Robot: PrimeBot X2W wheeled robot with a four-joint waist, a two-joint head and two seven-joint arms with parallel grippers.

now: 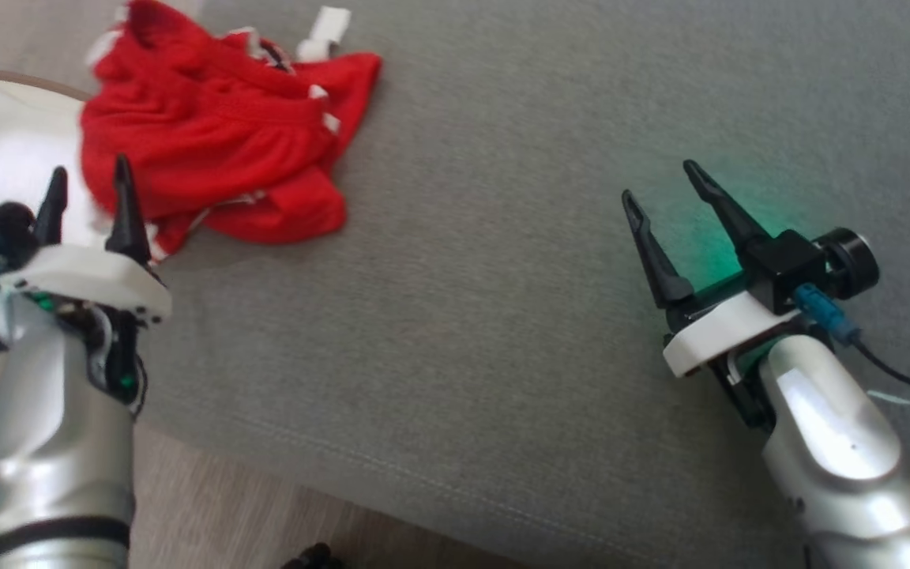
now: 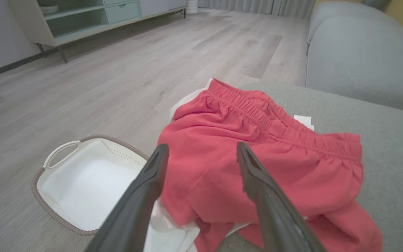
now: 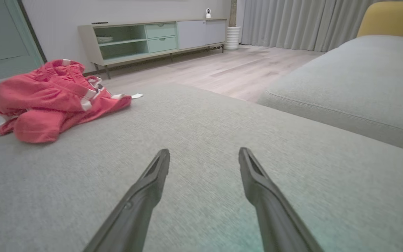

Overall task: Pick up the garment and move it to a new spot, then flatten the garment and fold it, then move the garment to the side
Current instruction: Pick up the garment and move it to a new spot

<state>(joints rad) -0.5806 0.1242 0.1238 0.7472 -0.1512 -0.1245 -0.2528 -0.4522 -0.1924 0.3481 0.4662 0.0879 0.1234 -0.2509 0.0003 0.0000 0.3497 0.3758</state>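
Note:
A crumpled pair of red shorts with white trim (image 1: 218,134) lies at the far left of the grey cushion (image 1: 502,276), partly over its left edge. My left gripper (image 1: 88,170) hovers open just short of the heap's near left side; in the left wrist view the shorts (image 2: 257,164) lie between and beyond its fingers (image 2: 149,182). My right gripper (image 1: 664,180) is open over bare cushion far to the right, nothing between its fingers. The right wrist view has the shorts (image 3: 51,101) at the far left, well away from the right gripper (image 3: 204,154).
A white basket with a brown woven rim (image 2: 82,182) stands on the wood floor just left of the cushion, seen also as the basket (image 1: 5,142) in the head view. A second grey sofa seat (image 3: 355,84) lies beyond the cushion. A low sideboard (image 3: 152,38) lines the far wall.

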